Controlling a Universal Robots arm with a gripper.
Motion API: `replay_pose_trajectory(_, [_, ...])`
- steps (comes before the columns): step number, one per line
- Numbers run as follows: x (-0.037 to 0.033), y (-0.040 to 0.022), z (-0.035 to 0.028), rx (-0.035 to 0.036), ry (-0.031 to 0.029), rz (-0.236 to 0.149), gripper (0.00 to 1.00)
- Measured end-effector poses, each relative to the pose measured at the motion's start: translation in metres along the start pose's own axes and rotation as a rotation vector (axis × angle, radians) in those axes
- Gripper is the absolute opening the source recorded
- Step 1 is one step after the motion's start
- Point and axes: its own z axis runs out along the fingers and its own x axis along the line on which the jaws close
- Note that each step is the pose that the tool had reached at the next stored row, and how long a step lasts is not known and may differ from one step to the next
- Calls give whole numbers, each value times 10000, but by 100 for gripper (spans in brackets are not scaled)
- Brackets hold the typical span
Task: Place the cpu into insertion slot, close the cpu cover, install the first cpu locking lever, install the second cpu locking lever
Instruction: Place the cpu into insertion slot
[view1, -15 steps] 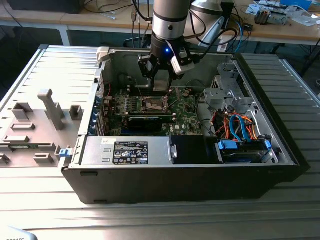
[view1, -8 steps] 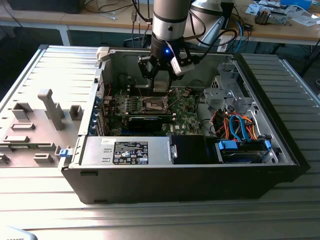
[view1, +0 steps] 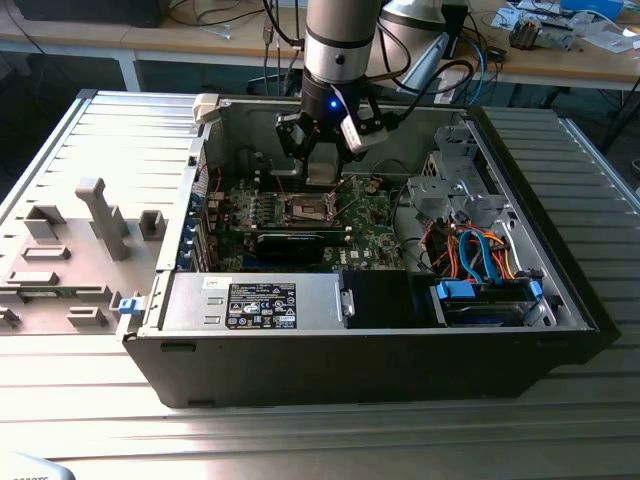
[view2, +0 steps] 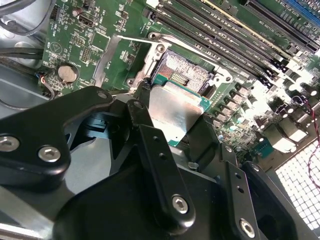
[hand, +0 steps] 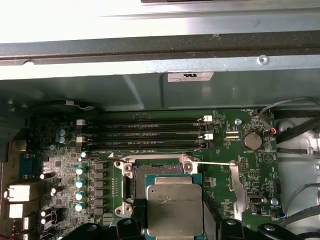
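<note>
The pincer (view1: 322, 168) sits in the upper middle of the exterior view, inside the open computer case (view1: 380, 330). It grips the chip (hand: 174, 210), held partly over the open socket (hand: 152, 172) on the green board (hand: 220, 172).

An open computer case (view1: 350, 365) holds a power supply (view1: 262, 303) and blue cables (view1: 481, 246).

Gripper (view2: 174, 119) has the cpu (view2: 172, 111) pinched between its black fingers (view2: 155, 150), silver top showing, held above the insertion slot (view2: 183, 74). The slot's contacts are uncovered. It sits in the green motherboard (view2: 75, 47), with long memory slots (view2: 225, 30) running alongside and a coin battery (view2: 67, 74) out by the board's edge.
</note>
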Motion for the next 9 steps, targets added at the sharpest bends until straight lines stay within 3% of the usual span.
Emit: replay_pose_trajectory(9, [38,-4,30,1,1,-2,54])
